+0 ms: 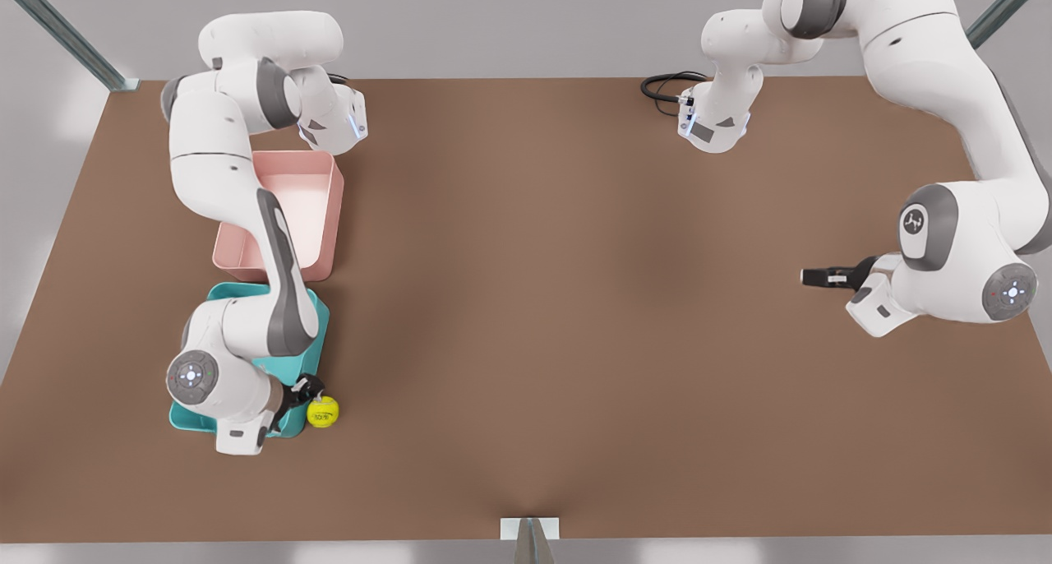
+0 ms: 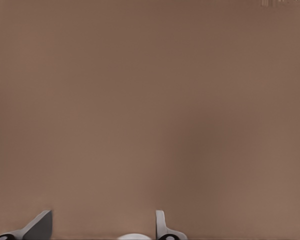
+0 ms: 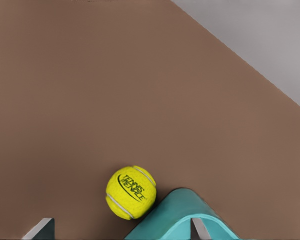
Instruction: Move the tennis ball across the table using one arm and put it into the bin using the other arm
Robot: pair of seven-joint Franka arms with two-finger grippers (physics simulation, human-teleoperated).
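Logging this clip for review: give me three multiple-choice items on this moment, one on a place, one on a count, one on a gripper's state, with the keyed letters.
1. Where is the tennis ball?
A. inside the pink tub
B. on the table beside the bin's corner
C. in the middle of the table

2. How many tubs are on the table?
A. one
B. two
C. three

3. The right gripper is:
A. open, by the ball
B. shut on the ball
C. shut on the bin

Key: 1 B, it lies outside the bin. 2 B, bin and pink tub. 3 A, fingers apart, ball unheld. The left gripper waits, open.
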